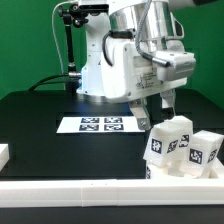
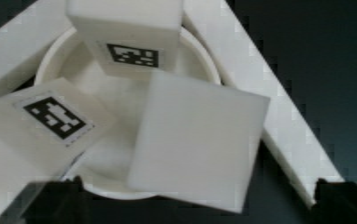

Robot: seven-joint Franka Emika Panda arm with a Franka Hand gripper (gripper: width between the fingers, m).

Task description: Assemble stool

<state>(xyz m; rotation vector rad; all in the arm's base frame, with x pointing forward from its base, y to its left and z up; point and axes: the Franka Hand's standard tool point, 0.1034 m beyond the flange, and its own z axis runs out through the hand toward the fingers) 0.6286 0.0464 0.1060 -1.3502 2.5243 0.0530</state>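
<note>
In the wrist view the round rimmed seat lies wedged in the corner where two white rails meet. Three white blocky legs rest on it: one with a tag at the far side, one tilted with a tag, and a large plain-faced one nearest my gripper. My gripper is open, its dark fingertips wide apart on either side of the near leg's end, holding nothing. In the exterior view my gripper hangs just above the cluster of legs at the front right.
The marker board lies flat on the black table, on the exterior view's left of my gripper. A long white rail runs along the front edge. A small white piece sits at the left edge. The robot base stands behind.
</note>
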